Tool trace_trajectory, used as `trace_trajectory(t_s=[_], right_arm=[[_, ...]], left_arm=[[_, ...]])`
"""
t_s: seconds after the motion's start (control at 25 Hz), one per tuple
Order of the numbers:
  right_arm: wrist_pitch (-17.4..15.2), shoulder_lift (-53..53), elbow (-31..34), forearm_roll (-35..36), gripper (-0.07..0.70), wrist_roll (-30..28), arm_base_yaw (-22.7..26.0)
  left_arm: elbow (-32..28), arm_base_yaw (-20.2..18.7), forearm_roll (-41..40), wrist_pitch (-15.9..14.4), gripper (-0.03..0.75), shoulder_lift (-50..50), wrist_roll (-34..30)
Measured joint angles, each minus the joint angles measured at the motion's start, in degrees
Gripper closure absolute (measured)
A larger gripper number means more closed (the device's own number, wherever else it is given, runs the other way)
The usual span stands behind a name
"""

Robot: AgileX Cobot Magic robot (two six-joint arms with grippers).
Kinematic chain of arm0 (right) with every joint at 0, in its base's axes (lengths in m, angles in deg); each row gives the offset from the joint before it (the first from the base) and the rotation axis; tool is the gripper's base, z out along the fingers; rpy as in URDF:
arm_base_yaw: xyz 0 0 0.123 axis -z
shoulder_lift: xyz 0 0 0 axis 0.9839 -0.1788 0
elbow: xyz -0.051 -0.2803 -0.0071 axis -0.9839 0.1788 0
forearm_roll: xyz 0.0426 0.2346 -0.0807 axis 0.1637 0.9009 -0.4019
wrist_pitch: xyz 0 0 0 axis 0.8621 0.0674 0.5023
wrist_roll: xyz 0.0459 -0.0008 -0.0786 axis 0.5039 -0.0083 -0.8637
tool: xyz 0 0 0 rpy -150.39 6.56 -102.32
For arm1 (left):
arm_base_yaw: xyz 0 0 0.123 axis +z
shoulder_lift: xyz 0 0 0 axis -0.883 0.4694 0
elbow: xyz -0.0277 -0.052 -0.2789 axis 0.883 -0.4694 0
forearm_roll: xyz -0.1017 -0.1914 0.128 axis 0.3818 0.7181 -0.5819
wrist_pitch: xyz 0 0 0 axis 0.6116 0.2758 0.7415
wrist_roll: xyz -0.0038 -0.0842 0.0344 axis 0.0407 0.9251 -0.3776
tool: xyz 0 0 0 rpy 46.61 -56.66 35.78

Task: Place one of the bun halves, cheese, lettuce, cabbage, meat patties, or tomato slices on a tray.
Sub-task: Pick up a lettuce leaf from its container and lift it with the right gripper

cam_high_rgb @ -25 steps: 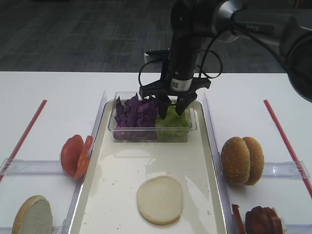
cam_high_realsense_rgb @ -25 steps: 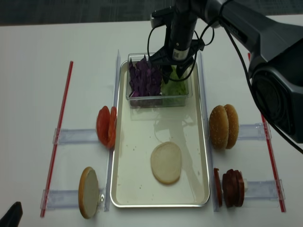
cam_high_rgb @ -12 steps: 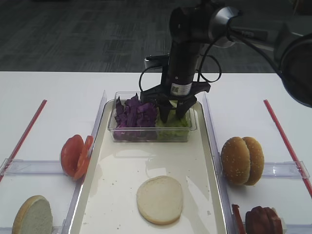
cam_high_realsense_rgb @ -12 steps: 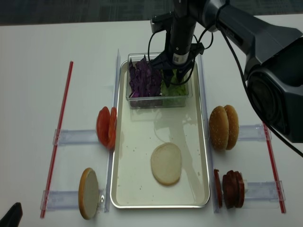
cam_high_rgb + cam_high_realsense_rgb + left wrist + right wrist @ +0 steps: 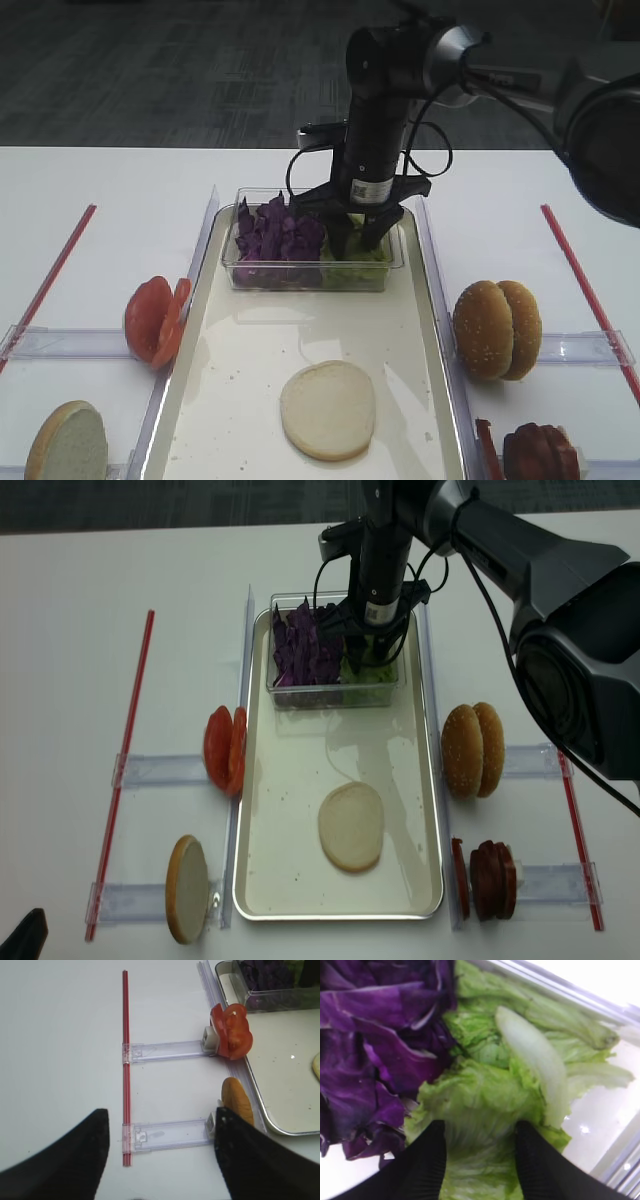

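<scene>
Table [image 5: 120, 190]: white, plain surface filling most of both high views.

Clear plastic tub [image 5: 312, 270]: rectangular, see-through walls, upper centre of the frame.

Red strips [image 5: 122, 770]: two thin straight lines lying on the table, one at far left, one at far right.

Clear plastic holders [image 5: 167, 1051]: slotted rails lying flat on the table, two left, two right.

Floor [image 5: 150, 70]: dark grey carpet, top of frame.

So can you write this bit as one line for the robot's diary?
right hand: half open, fingers down on the lettuce in the tub | left hand: open, idle | tray: one bun half
</scene>
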Motion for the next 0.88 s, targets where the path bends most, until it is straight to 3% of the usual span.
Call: trace_trajectory(t_s=[0.6,0.88], right_arm=[[0.44,-1.05,-0.26,-0.10,0.274,0.66,0.00],[0.44,-1.05,-0.26,-1.33,0.384,1.23,0.00]], left_arm=[[0.00,0.00,0.00,0.00,0.283,0.00,0.00],[0.00,0.00,0.00,0.00,0.283,0.00,0.00]])
